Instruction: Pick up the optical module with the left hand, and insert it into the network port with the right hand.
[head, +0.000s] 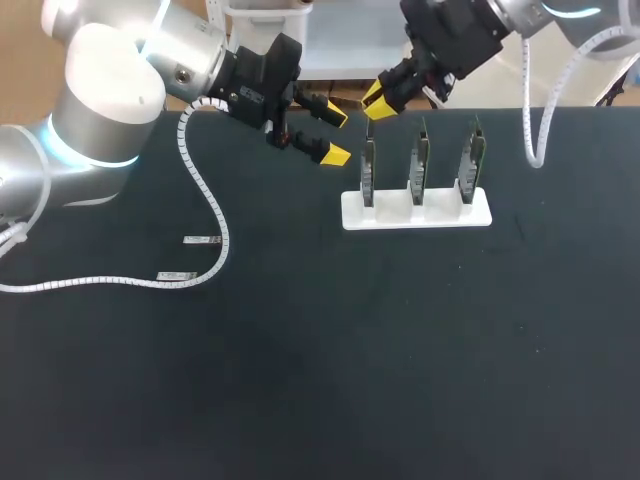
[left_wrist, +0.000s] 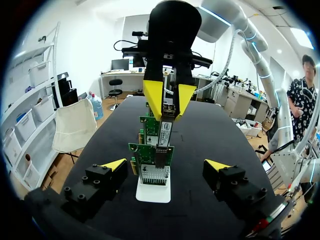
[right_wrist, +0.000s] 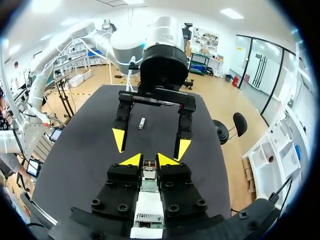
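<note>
Left claw (head: 335, 133) gapes wide and empty; right claw (left_wrist: 169, 107) pinches the optical module (left_wrist: 165, 134) over the end card (left_wrist: 149, 153).

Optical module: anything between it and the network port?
Nothing visible. The right gripper holds the optical module directly over the port of the nearest network card in the white stand. The open left gripper sits off to the side, apart.
</note>
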